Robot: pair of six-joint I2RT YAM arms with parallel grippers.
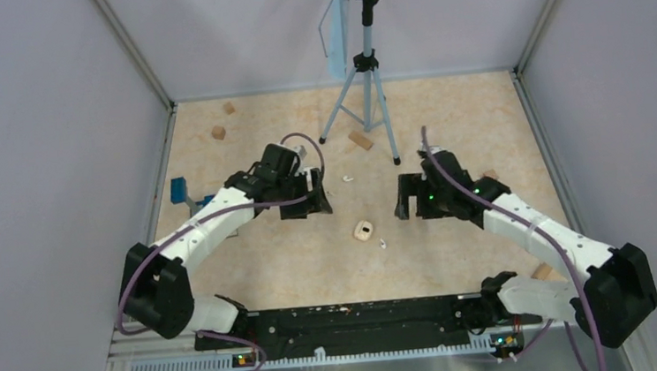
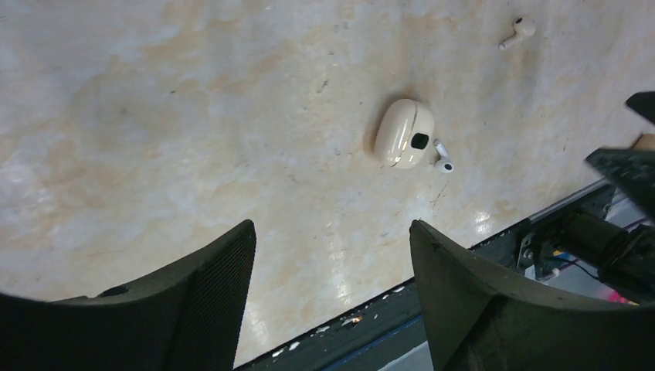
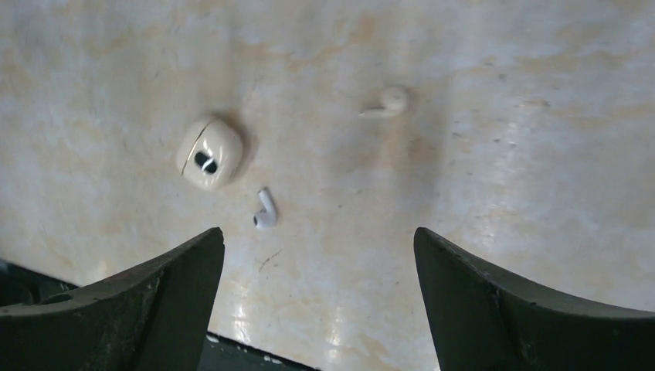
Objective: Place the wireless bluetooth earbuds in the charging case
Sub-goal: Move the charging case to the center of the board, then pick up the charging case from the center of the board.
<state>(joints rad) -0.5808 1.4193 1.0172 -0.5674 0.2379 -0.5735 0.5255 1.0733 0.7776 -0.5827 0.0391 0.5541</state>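
White earbuds [image 3: 265, 210] lie ahead of both parted jaws.

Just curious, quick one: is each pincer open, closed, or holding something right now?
Left pincer: open, holding nothing.
Right pincer: open, holding nothing.

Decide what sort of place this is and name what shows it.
Probably a robot test cell: plain grey walls enclose a beige marbled tabletop, with a light blue metal tripod standing on it.
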